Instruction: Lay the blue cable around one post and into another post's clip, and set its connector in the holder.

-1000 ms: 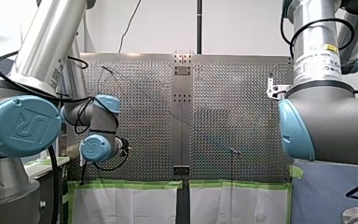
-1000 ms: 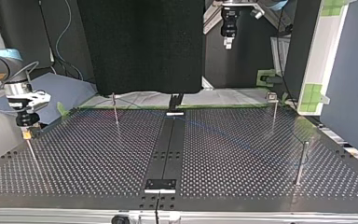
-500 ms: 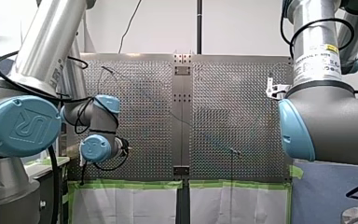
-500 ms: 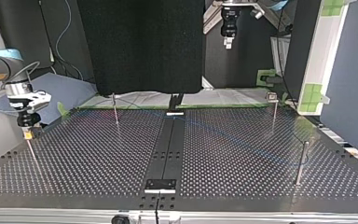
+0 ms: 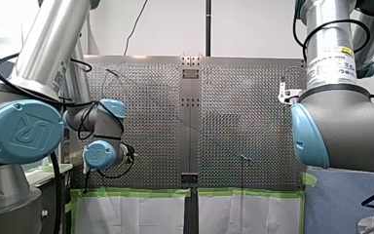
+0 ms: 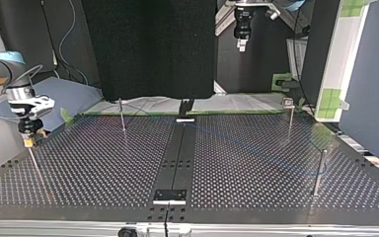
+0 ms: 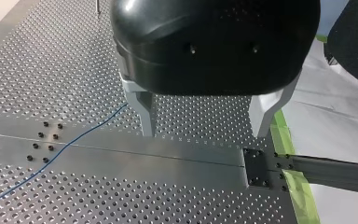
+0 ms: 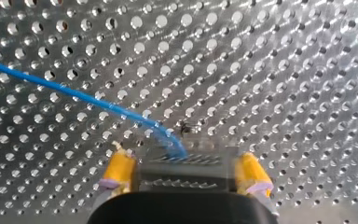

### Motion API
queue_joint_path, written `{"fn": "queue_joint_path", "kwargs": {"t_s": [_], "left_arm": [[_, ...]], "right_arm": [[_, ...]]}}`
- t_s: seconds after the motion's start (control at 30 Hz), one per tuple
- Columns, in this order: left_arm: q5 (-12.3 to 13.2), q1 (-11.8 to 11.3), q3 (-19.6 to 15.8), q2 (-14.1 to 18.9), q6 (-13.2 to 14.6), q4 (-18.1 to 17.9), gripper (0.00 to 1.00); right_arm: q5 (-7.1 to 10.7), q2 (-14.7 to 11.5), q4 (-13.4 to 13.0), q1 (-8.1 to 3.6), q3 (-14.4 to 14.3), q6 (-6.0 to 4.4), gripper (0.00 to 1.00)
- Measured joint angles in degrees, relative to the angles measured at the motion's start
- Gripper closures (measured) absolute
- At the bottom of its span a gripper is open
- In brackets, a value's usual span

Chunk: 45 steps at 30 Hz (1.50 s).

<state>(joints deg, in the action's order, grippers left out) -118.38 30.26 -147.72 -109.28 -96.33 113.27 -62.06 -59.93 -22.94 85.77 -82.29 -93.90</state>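
My right pincer (image 8: 185,179) hangs over the post (image 6: 35,165) near the top view's left table (image 6: 79,168) edge, yellow pads (image 8: 119,170) apart, grasping nothing. The blue cable (image 8: 74,93) runs in to a point between them. I judge the clip step is in hand. Next I should back straight up off the post, since the edge is close. My left pincer (image 7: 204,130), also released, hovers high. 3 farther posts (image 6: 122,116) stand well apart.

A white wall (image 5: 165,24) stands behind the perforated table (image 5: 243,97). Green tape (image 5: 131,192) edges white paper (image 5: 126,214) along its near side. Opposite rises a black panel (image 6: 148,49).
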Motion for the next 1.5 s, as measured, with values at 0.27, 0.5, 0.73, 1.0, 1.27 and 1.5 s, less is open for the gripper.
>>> {"fn": "queue_joint_path", "kwargs": {"t_s": [0.27, 0.5, 0.73, 1.0, 1.27, 1.5], "left_arm": [[0.0, -0.1, 0.0, 0.0, 0.0, 0.0, 0.0], [0.0, -0.1, 0.0, 0.0, -0.1, 0.0, 0.0], [0.0, -0.2, 0.0, 0.0, 0.0, 0.0, 0.0], [0.0, -0.2, 0.0, 0.0, 0.0, 0.0, 0.0], [0.0, -0.2, 0.0, 0.0, 0.0, 0.0, 0.0], [0.0, -0.2, 0.0, 0.0, 0.0, 0.0, 0.0]], "right_arm": [[-0.25, 0.0, 0.2, -0.02, 0.0, 0.01, 0.01], [-0.39, 0.0, -0.1, -0.03, 0.1, -0.18, 0.01], [-0.9, -0.1, 0.0, -0.05, 0.1, -0.7, 0.01], [-0.99, -0.1, 0.0, 0.03, 0.2, -0.93, 0.01], [-1.02, -0.3, 0.1, 0.18, 0.7, -0.93, 0.01], [-1.15, -0.5, 0.2, 0.29, 0.7, -0.95, 0.01]]}}
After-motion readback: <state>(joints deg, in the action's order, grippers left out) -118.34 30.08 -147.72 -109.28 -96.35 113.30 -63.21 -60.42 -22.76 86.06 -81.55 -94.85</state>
